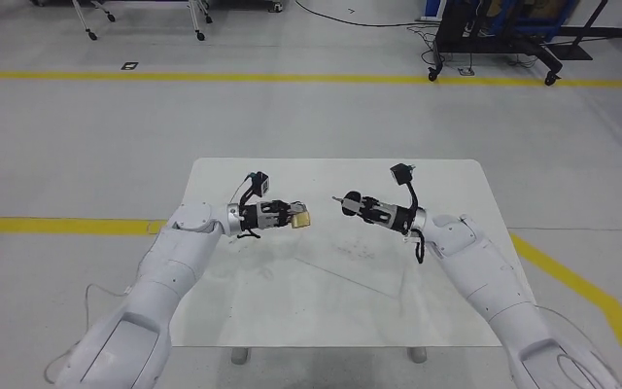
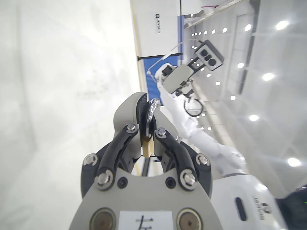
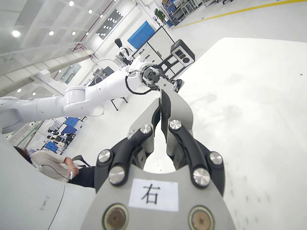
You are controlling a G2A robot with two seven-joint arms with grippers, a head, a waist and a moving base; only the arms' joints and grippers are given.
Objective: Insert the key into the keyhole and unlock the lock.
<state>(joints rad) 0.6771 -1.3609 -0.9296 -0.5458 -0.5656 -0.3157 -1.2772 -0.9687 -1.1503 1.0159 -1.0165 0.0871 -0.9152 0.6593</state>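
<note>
lock: dull brass body, shackle bright polished metal | my left gripper pads: black, ribbed, rubbery | table: white, smooth, matt

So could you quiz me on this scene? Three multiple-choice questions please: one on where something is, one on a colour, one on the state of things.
1. Where is the padlock?
A. Gripped in the left claw, above the table
B. Lying flat on the table
C. On the floor

2. What colour is the padlock's body?
A. Red
B. Brass yellow
C. Blue

3. What state is the key in?
A. Pushed deep into the keyhole
B. Lying loose on the table
C. Pinched in the right claw, not yet at the padlock

Answers:
1. A, since the left wrist view shows the claw shut on it.
2. B, since its yellow metal body shows between the fingers.
3. C, since the top view shows a gap between the key's tip and the padlock.
</note>
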